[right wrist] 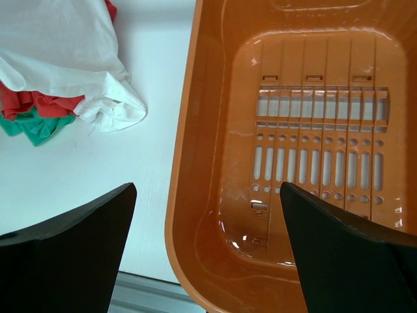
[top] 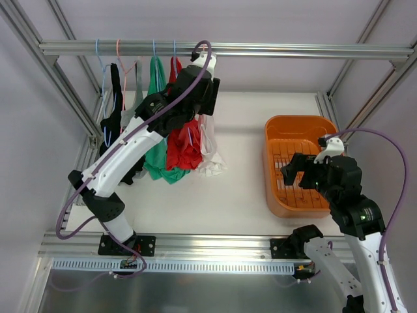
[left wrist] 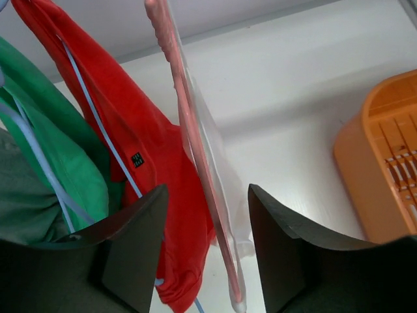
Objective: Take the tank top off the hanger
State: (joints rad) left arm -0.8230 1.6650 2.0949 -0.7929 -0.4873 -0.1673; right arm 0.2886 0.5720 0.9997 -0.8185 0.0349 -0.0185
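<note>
White tank top (top: pixel 211 158) on pink hanger (left wrist: pixel 184 107): long axis runs upright through the gap of the open left jaws; right jaws, open, far off over basket (right wrist: pixel 195 163).

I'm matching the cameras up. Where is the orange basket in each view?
Top external: orange basket right of centre.
Left wrist: at the right edge, cut off.
Right wrist: fills the right side, seen from above.
Shared landmark: the white garment, left of the basket in all three.
</note>
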